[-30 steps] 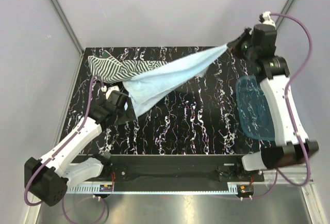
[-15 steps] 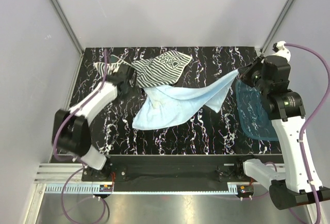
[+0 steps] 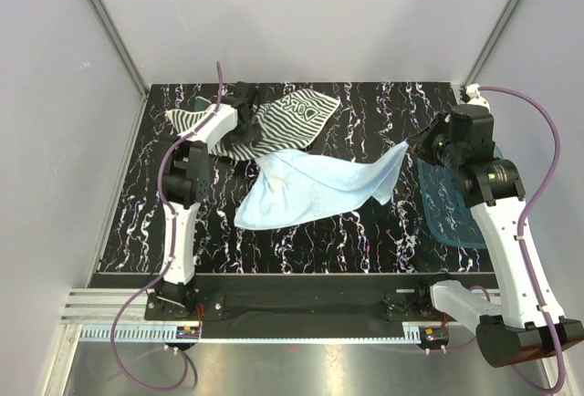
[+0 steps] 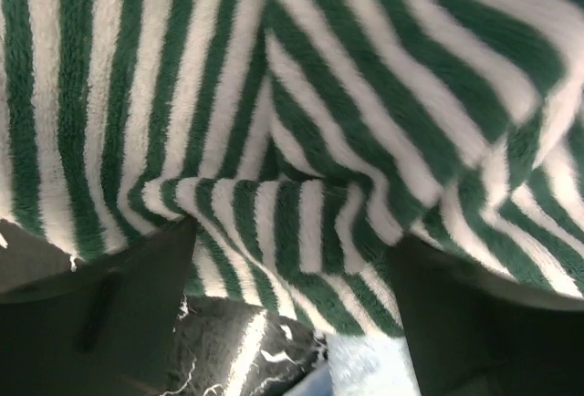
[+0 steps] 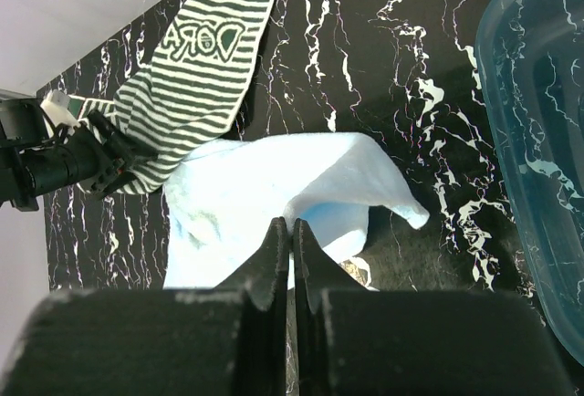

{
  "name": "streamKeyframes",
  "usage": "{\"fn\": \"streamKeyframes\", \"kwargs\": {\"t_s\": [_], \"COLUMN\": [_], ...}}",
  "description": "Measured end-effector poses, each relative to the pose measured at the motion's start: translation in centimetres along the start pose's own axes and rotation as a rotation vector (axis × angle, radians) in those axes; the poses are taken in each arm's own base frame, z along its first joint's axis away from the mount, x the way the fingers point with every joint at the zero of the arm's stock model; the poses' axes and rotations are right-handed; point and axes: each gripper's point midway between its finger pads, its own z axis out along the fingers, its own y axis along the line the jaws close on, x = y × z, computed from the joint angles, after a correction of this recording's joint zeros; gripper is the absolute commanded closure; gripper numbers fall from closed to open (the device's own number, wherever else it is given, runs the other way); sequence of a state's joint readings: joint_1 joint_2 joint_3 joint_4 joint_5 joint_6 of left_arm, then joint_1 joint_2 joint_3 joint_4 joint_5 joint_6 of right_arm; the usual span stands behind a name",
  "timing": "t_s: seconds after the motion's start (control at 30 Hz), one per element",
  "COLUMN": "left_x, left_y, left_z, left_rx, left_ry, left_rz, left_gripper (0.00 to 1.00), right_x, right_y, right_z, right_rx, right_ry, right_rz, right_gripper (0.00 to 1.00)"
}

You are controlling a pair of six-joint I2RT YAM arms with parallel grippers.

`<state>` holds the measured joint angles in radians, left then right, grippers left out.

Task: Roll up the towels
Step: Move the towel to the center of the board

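The striped towel (image 3: 297, 115) lies crumpled at the far left of the table, its printed corner turned up toward the middle. My left gripper (image 3: 245, 115) is down on it. In the left wrist view its fingers (image 4: 119, 323) stand wide apart, open, with a fold of the striped towel (image 4: 301, 140) between them. The pale blue towel (image 3: 315, 186) lies spread mid-table, partly under the striped one. Its right corner is lifted, and my right gripper (image 3: 412, 145) is shut on it. The right wrist view shows the right gripper (image 5: 292, 232) pinching the pale blue towel (image 5: 265, 177).
A translucent blue plastic tray (image 3: 452, 200) sits at the table's right side, under the right arm, and shows at the right edge as the tray (image 5: 547, 140). The black marbled table (image 3: 365, 223) is bounded by grey walls at left, back and right.
The pale blue towel came down from a taut stretch and now lies on the table. The striped towel was flipped rightward. My left arm reached farther back onto it, and its jaws narrowed slightly.
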<state>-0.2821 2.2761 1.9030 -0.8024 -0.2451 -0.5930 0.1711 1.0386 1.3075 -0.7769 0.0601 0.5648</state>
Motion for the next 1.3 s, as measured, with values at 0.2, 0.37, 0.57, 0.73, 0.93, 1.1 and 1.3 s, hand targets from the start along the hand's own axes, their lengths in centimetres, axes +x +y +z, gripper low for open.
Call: {"fn": "streamKeyframes", "kwargs": {"t_s": [0.2,0.37,0.57,0.73,0.93,1.1,1.3], "left_x": [-0.7,-3.0,-11.5,-18.0,-21.7,-20.1,-18.7], "left_y": [1.9,3.6,8.2,14.1,20.6,24.0,15.1], "left_z": [0.9,0.9,-1.7,-5.4,-7.2,-6.5,-6.0], "left_rx": [-0.006,0.016,0.048,0.024,-0.06,-0.128,0.068], "left_ry": [0.026,0.012,-0.141,-0.311,-0.423,-0.412,-0.375], "left_rz": [-0.032,-0.095,-0.246,-0.366,-0.524,-0.575,-0.342], "left_gripper": [0.77,0.75,0.75,0.52,0.41,0.26,0.28], "right_x": [0.1,0.4,0.8,1.3,1.9,2.3,3.0], "right_y": [0.0,-0.3,-0.5,-0.8,-1.2,-1.5,-1.9], "right_z": [0.1,0.6,1.4,2.1,2.9,3.0,3.3], "right_rx": [0.002,0.016,0.034,0.047,0.065,0.072,0.079], "right_ry": [0.005,0.023,0.043,0.063,0.089,0.098,0.115], "right_rz": [-0.001,-0.003,-0.008,-0.012,-0.015,-0.018,-0.018], "right_gripper": [1.0,1.0,1.0,1.0,1.0,1.0,1.0]}}
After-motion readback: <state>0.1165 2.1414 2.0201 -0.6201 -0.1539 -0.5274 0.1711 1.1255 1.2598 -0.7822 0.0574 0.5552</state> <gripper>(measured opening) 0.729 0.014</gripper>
